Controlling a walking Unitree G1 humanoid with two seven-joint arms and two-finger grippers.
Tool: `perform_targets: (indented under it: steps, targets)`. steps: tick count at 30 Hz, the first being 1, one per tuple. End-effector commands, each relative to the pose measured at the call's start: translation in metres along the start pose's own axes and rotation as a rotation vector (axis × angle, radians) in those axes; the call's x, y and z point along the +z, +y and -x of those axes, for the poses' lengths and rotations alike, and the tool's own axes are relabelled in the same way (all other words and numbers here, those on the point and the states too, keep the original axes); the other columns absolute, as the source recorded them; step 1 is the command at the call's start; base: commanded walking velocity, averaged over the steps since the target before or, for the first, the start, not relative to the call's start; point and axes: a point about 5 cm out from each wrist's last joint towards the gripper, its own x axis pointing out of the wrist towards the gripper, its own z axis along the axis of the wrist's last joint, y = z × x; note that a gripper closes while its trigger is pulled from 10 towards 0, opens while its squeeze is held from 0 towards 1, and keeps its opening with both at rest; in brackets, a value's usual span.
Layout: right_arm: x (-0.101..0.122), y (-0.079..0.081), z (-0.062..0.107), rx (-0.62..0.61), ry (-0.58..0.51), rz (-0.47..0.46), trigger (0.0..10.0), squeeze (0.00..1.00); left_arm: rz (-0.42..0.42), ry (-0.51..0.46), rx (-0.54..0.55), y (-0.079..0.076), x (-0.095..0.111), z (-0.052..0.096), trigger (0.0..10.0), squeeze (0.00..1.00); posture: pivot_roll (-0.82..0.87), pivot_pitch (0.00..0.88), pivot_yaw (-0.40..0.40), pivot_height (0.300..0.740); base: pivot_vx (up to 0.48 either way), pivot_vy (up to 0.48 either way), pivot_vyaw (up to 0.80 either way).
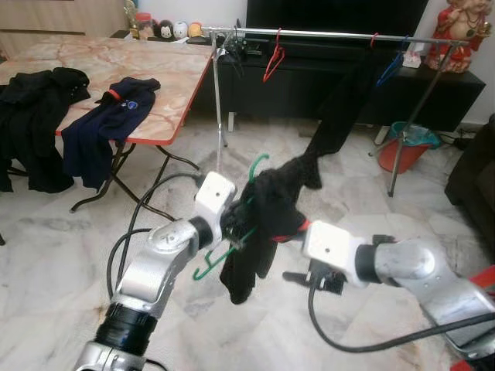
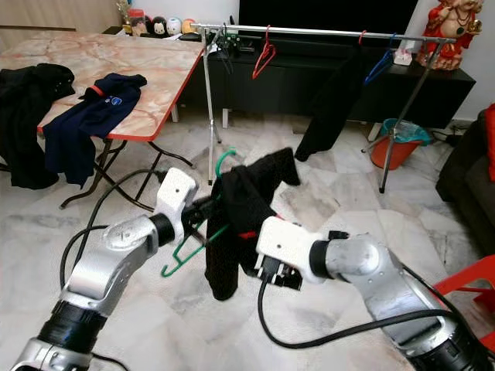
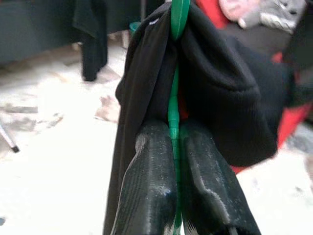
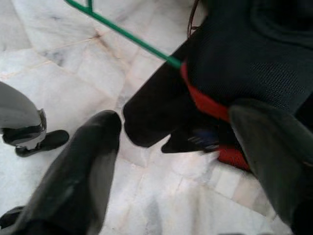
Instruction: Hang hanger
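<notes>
At frame centre the left gripper [image 3: 175, 183] was clamped on the green hanger [image 1: 224, 251] bearing a black garment [image 1: 267, 224], presumably steadying it, while the right gripper [image 4: 195, 147] stood open, holding nothing, beside the cloth.

Even daylight in my head views, soft shadows on floor [image 1: 69, 255]; wrist views blur up close.
</notes>
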Motion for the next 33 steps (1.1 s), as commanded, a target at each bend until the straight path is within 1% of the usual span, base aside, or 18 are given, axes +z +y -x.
perform_targets:
  steps: [1,2,4,5,7,9,10,12,17,21,25,27,33]
  targets:
    - [0.002,-0.006,0.004,-0.029,-0.004,0.011,10.0,1.0,-0.039,-0.049,-0.034,-0.006,0.014,-0.001,10.0,0.0,0.1,0.0,-0.031,0.74,0.0,0.0,0.0]
    - [0.006,-0.008,0.005,-0.033,-0.043,-0.005,10.0,1.0,-0.048,-0.033,-0.076,-0.011,0.011,0.0,10.0,0.0,0.1,0.0,-0.029,0.74,0.0,0.0,0.0]
    - [0.009,-0.008,0.005,-0.03,-0.077,-0.017,10.0,1.0,-0.054,-0.025,-0.102,-0.015,0.008,0.0,10.0,0.0,0.09,0.0,-0.029,0.74,0.0,0.0,0.0]
    - [0.009,-0.008,0.005,-0.03,-0.077,-0.017,10.0,1.0,-0.054,-0.025,-0.102,-0.015,0.008,0.0,10.0,0.0,0.09,0.0,-0.029,0.74,0.0,0.0,0.0]
    - [0.01,-0.007,0.005,-0.025,-0.116,-0.034,10.0,1.0,-0.049,-0.028,-0.13,-0.018,0.007,0.001,10.0,0.0,0.09,0.0,-0.027,0.74,0.0,0.0,0.0]
    - [0.009,-0.007,0.006,-0.024,-0.12,-0.04,10.0,1.0,-0.046,-0.028,-0.134,-0.018,0.007,0.001,10.0,0.0,0.09,0.0,-0.027,0.74,0.0,0.0,0.0]
    - [0.007,-0.009,0.007,-0.028,-0.117,-0.037,10.0,0.0,-0.051,-0.022,-0.14,-0.017,0.005,0.002,10.0,0.0,0.09,0.0,-0.027,0.74,0.0,0.0,0.0]
    - [0.006,-0.01,0.008,-0.031,-0.115,-0.035,10.0,0.0,-0.056,-0.016,-0.145,-0.017,0.004,0.003,10.0,0.0,0.09,0.0,-0.028,0.74,0.0,0.0,0.0]
    - [0.006,-0.009,0.012,0.007,-0.138,-0.029,10.0,0.0,-0.063,-0.006,-0.162,-0.017,0.003,0.005,10.0,0.0,0.09,0.0,-0.03,0.74,0.0,0.0,0.0]
    - [-0.002,-0.013,0.017,0.021,-0.085,-0.01,10.0,0.0,-0.07,0.004,-0.183,-0.018,0.002,0.007,10.0,0.0,0.09,0.0,-0.031,0.74,0.0,0.0,0.0]
    - [-0.003,-0.012,0.019,0.05,-0.086,-0.012,10.0,0.0,-0.071,0.008,-0.188,-0.018,0.001,0.008,10.0,0.0,0.09,0.0,-0.034,0.74,0.0,0.0,0.0]
    - [-0.007,-0.012,0.024,0.074,-0.06,-0.002,10.0,0.0,-0.067,0.007,-0.208,-0.02,0.002,0.009,10.0,0.0,0.09,0.0,-0.031,0.74,0.0,0.0,0.0]
    - [-0.01,-0.014,0.027,0.075,-0.044,0.006,10.0,0.0,-0.066,0.01,-0.222,-0.021,0.002,0.01,10.0,0.0,0.09,0.0,-0.031,0.74,0.0,0.0,0.0]
